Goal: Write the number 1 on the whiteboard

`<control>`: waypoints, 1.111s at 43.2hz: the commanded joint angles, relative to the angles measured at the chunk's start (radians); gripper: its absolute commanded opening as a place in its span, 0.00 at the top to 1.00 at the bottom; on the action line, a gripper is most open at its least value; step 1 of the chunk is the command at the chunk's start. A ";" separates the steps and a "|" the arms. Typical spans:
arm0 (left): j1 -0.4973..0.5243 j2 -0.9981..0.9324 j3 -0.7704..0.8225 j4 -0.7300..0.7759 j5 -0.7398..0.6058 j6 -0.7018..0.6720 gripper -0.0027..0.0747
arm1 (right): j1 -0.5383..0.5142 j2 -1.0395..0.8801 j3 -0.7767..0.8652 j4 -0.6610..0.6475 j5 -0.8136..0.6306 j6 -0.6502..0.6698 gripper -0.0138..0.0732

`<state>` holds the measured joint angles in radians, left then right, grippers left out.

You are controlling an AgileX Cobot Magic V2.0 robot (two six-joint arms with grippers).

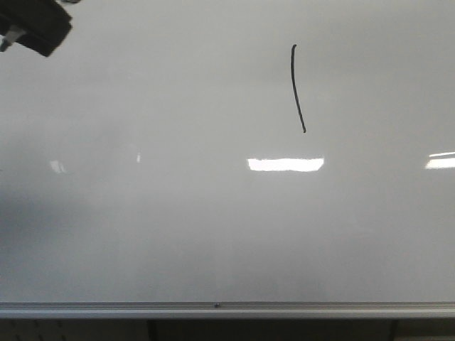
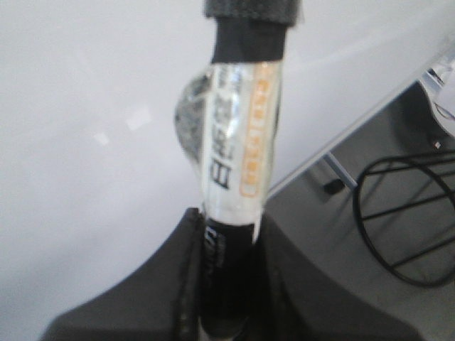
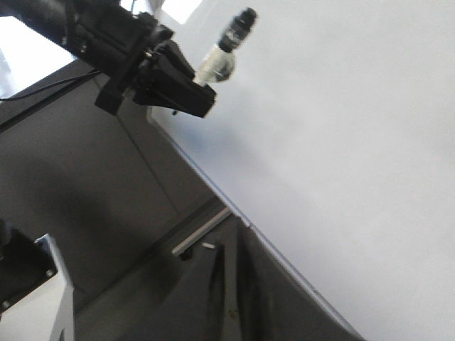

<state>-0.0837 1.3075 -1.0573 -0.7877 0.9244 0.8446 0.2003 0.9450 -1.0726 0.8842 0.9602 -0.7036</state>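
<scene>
A glossy pale whiteboard (image 1: 142, 234) fills our view, its silver rail (image 1: 213, 310) nearest us. Higher up sits the number 1 (image 1: 297, 89), a thin black, slightly bowed stroke above a bright light reflection (image 1: 285, 164). Our left claw (image 2: 229, 245) grips a marker (image 2: 238, 135) and hangs at the board's upper left corner, well apart from the stroke. Our right claw (image 3: 229, 284) looks narrow and empty. The digit seems finished, so we should keep the tip off the board. The marker's label is too blurred to read.
</scene>
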 commanded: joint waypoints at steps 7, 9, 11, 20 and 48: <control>0.198 -0.041 0.046 -0.034 -0.100 -0.036 0.99 | -0.014 -0.223 0.234 0.033 -0.271 0.003 0.91; 0.231 -0.045 0.074 -0.029 -0.142 -0.040 0.99 | -0.014 -0.271 0.276 0.032 -0.302 0.003 0.91; 0.259 -0.050 0.112 -0.027 -0.194 -0.044 0.99 | -0.014 -0.301 0.308 0.032 -0.317 0.003 0.91; 0.306 -0.005 0.213 0.005 -0.361 -0.044 0.99 | -0.014 -0.349 0.383 0.032 -0.323 0.003 0.91; 0.306 0.291 0.049 0.005 -0.468 -0.044 0.99 | -0.014 -0.348 0.385 0.032 -0.317 0.003 0.91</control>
<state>0.2231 1.6144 -0.9555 -0.7510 0.4905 0.8074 0.1933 0.5959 -0.6615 0.8804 0.6884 -0.6999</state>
